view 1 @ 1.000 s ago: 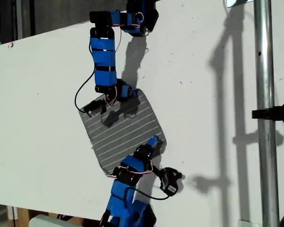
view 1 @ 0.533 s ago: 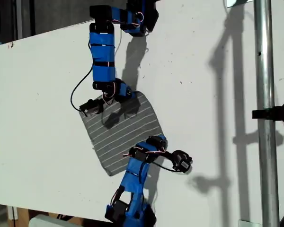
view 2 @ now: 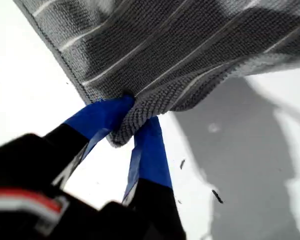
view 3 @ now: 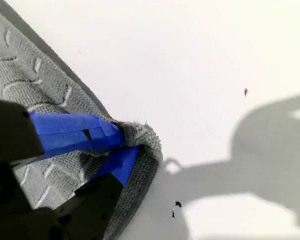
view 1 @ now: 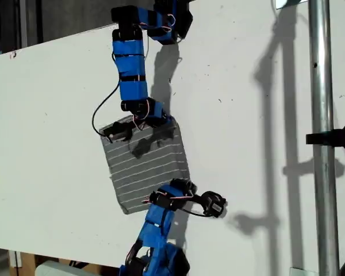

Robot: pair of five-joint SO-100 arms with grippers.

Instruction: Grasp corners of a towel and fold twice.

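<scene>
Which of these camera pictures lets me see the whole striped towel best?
The exterior view: the whole grey striped towel shows on the white table. The first wrist view shows only a corner pinched by my first gripper; the second wrist view shows another corner in my second gripper.

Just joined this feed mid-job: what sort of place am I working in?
Likely a lab or workshop test bench: a bare white table, a metal pole with a clamp beside it, and two blue arms pinching a grey striped towel.

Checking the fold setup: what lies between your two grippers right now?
In the exterior view, only the striped grey towel spans between them; each wrist view shows a gripper, my first gripper and my second gripper, pinching a corner.
</scene>
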